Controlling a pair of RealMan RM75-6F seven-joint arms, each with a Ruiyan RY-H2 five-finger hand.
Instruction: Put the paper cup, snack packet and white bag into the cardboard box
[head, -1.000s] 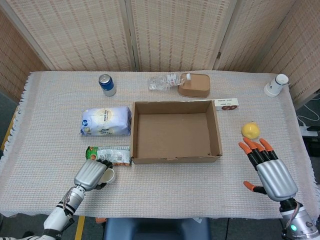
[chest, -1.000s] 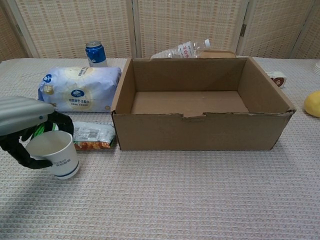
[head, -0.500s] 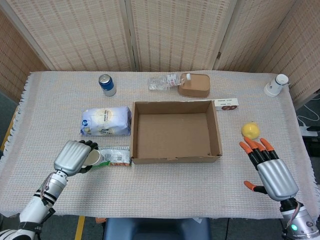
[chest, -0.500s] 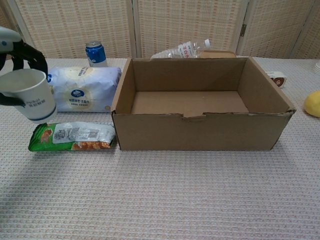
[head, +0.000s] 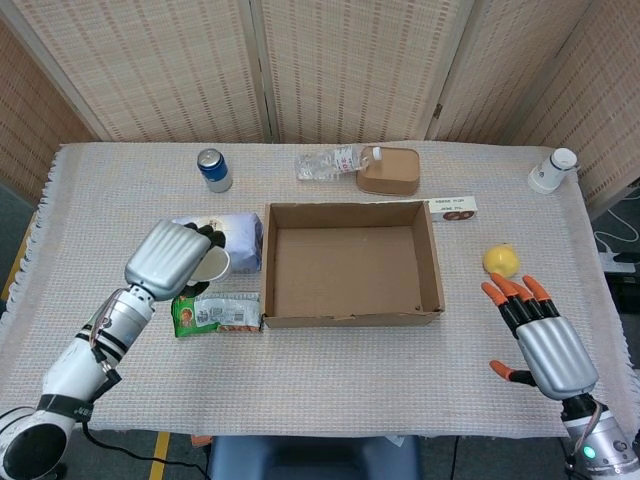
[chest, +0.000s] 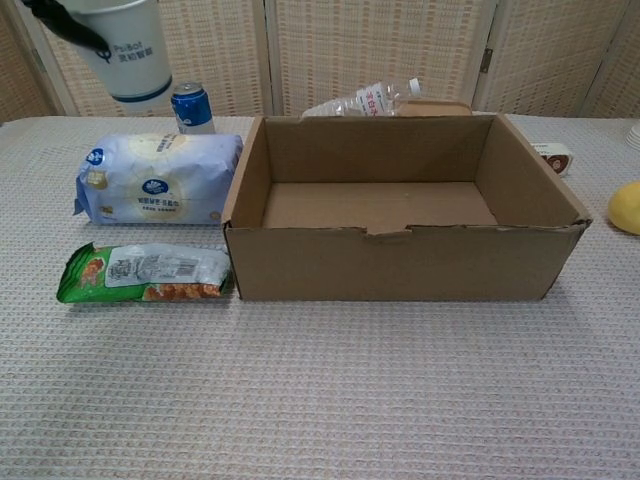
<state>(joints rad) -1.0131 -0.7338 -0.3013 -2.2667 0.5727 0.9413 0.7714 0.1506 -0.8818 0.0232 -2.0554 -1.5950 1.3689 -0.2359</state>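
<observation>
The left robot hand has risen off the surface with the cup since the earlier frames, where it held the cup low in front of the packet; now the cup hangs in the air above the white bag, left of the box. In the chest view the cup sits at the top left corner of the frame, with only dark fingers showing across its side. The packet, half hidden by the cup a second ago, now lies fully in sight. The right robot hand has barely shifted.

There is one cup, one packet, one white bag and one box. Beyond the left robot hand stand one blue can and one lying clear bottle; one brown lidded container touches the bottle's cap end. Ahead of the right robot hand lies one yellow fruit, and further off one small labelled pack and one white tipped cup.

The cup is white paper with a blue band near its base and small print, its mouth open. The left robot hand is wrapped around it, holding it upright to slightly tilted. The right robot hand is released, orange-tipped fingers spread, hovering to the right of the box and touching nothing. The packet is green with a white printed label; it lies just below the left robot hand, beside the box's near corner. The box is open-topped with nothing inside.
</observation>
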